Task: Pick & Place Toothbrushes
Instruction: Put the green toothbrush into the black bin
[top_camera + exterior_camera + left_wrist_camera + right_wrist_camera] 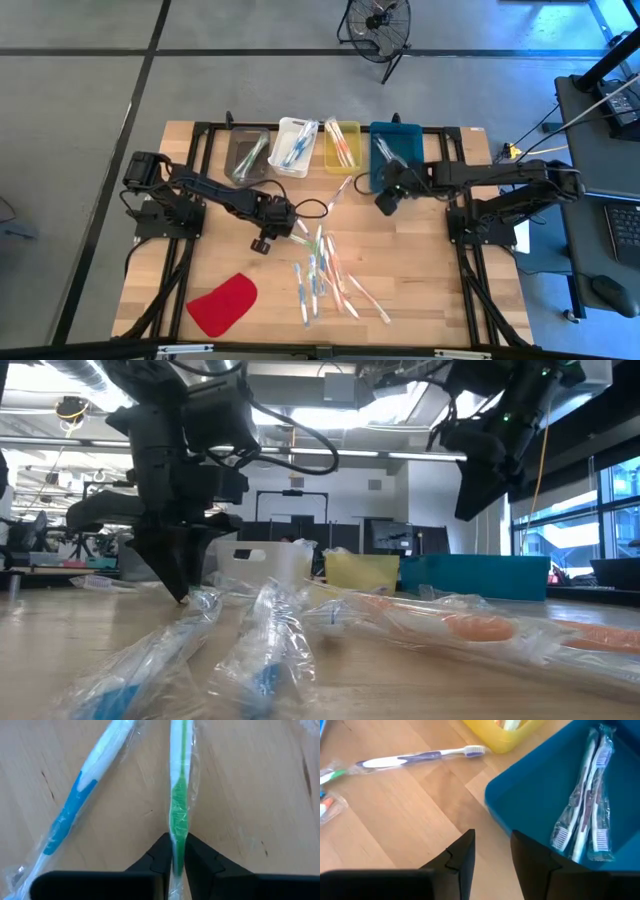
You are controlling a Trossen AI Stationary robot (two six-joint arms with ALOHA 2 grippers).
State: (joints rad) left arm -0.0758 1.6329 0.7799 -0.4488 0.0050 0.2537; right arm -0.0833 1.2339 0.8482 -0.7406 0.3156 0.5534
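Several wrapped toothbrushes (pixel 325 272) lie in a loose pile on the wooden table. My left gripper (pixel 175 857) stands at the pile's far left end (pixel 293 228), pointing down, shut on a green-and-white wrapped toothbrush (pixel 178 805). A blue-and-white toothbrush (pixel 75 805) lies beside it on the wood. My right gripper (pixel 492 850) hangs open and holds nothing, above the table by the near left corner of the blue bin (pixel 395 150). A purple toothbrush (pixel 420 757) lies wrapped near the yellow bin (pixel 342 143). My left gripper pinches the green toothbrush's green handle part (pixel 178 832), wrapper and all, between its two fingers. The fingers come from above, pointing steeply down, and lie across the brush. The brush lies flat along the table top.
Four bins stand in a row at the far edge: grey (pixel 248 152), white (pixel 295 145), yellow and blue, each with toothbrushes inside. The blue bin (pixel 560 780) holds wrapped purple brushes. A flat red piece (pixel 222 303) lies near the front left. Bare wood shows at the table's right.
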